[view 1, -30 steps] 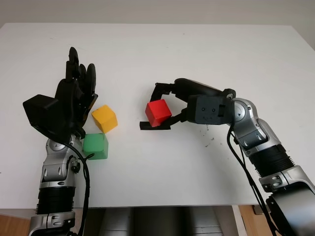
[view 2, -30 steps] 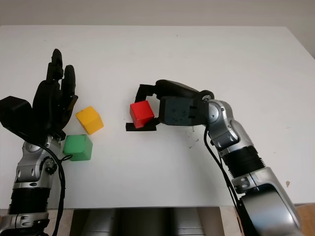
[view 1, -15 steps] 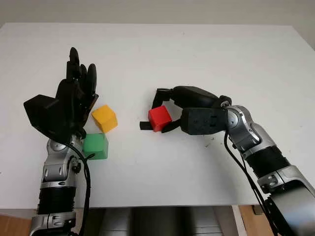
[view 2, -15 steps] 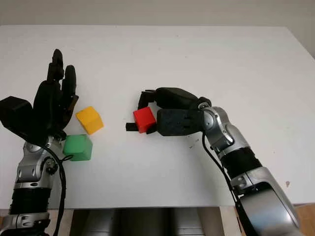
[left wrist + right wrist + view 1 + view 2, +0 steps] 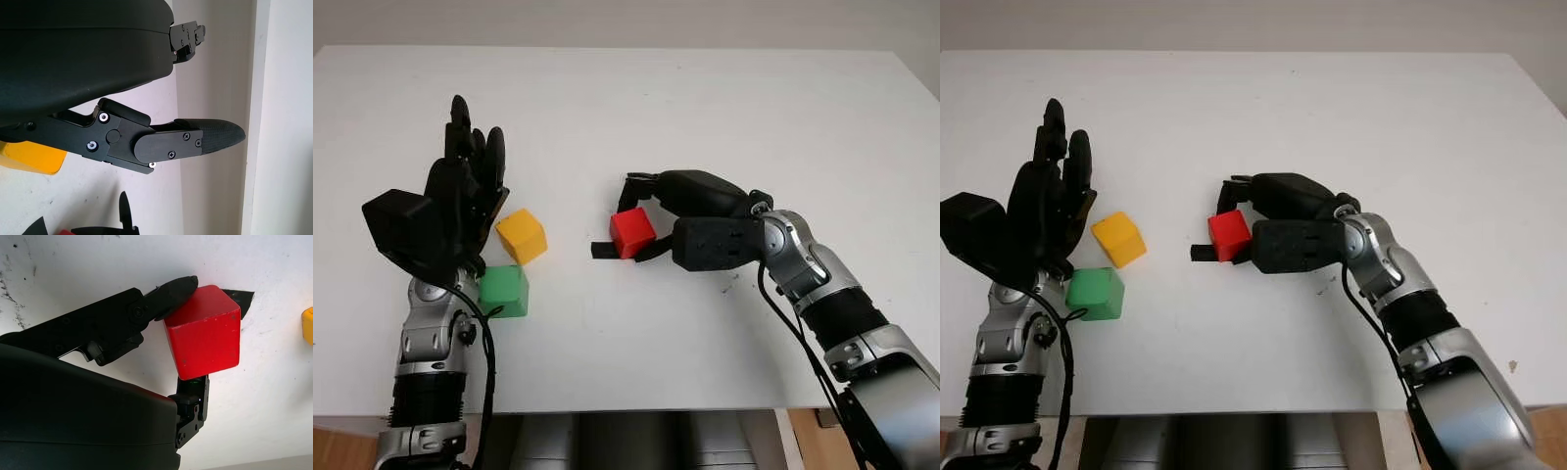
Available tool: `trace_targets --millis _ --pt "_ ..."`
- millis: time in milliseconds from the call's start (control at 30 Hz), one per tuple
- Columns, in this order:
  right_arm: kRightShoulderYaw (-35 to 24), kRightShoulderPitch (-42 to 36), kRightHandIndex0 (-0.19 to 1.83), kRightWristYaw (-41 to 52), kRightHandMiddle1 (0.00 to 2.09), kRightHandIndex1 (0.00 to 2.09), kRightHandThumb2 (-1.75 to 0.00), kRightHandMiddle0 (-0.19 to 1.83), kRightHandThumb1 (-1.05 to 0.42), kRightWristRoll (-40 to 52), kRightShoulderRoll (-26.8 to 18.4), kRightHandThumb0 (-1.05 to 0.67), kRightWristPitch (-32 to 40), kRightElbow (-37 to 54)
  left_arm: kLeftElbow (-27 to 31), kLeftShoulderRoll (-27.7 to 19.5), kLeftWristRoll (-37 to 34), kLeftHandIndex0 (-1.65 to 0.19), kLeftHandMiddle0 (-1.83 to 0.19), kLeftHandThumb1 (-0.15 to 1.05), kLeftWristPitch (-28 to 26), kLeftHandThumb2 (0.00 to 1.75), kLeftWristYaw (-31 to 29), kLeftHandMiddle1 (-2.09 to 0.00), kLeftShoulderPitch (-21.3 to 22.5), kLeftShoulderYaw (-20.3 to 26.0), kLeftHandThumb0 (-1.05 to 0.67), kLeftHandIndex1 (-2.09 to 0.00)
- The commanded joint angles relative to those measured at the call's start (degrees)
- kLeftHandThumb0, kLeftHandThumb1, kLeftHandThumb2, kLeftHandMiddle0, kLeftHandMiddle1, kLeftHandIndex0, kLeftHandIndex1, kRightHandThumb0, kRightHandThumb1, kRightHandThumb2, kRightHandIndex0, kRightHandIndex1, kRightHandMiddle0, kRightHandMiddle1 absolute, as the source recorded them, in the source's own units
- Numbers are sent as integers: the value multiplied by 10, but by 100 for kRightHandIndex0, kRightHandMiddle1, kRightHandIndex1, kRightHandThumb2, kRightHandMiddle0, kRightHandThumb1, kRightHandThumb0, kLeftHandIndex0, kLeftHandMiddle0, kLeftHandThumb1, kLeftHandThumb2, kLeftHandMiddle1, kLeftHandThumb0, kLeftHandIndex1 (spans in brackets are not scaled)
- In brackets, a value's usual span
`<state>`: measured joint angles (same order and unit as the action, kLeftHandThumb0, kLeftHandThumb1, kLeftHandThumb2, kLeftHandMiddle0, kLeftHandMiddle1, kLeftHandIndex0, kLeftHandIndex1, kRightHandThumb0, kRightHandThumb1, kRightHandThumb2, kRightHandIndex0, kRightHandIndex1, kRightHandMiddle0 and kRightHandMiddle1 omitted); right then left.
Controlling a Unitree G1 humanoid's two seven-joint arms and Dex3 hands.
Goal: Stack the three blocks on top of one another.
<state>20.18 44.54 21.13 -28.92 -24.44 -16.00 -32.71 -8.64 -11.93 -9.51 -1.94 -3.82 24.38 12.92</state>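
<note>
My right hand point(image 5: 617, 217) is shut on a red block point(image 5: 632, 231) near the middle of the white table point(image 5: 724, 108); fingers press its top and side in the right wrist view, red block point(image 5: 205, 333). Whether the block touches the table I cannot tell. To its left a yellow block point(image 5: 522, 236) lies tilted on the table, and a green block point(image 5: 503, 290) sits just in front of it, closer to me. My left hand point(image 5: 460, 186) is open, held upright above the table directly left of the yellow and green blocks.
The table's front edge point(image 5: 607, 407) runs close below both arms. My right forearm point(image 5: 822, 284) crosses the table's right front part. Bare white surface stretches behind and to the right of the blocks.
My right hand has turned and sunk slightly with the red block, which is now less tilted. The left hand, yellow block and green block have not moved.
</note>
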Motion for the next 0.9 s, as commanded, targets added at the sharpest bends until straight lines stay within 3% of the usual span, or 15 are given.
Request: trace_targets --millis 0,100,233,333,600,867 --pt "-2 5 14 12 165 5 -6 35 -95 11 2 -48 -5 0 9 2 1 15 14 105 4 48 1 -6 -10 0 -71 -6" --pt "-2 4 12 26 148 4 -5 28 -95 16 0 -50 -1 5 13 4 0 15 14 105 3 48 2 -6 -12 0 -71 -6" --pt "3 4 0 30 66 3 -5 13 -96 5 -7 -61 -1 9 16 4 -1 15 15 105 0 49 3 -5 -15 0 -69 -6" --pt "0 3 -13 44 27 1 -5 9 -96 8 -9 -68 7 19 19 5 -3 16 15 105 -1 50 3 -5 -16 1 -69 -5" --pt "-16 -14 -19 32 4 0 -4 -16 -92 17 -18 -79 -5 56 19 -2 -2 16 16 105 -7 50 -3 -5 -15 0 -70 -5" --pt "-55 -32 -19 3 0 0 -6 -19 -94 35 -27 -93 15 102 15 -7 5 16 15 105 -1 49 -3 -6 -13 1 -72 -6"
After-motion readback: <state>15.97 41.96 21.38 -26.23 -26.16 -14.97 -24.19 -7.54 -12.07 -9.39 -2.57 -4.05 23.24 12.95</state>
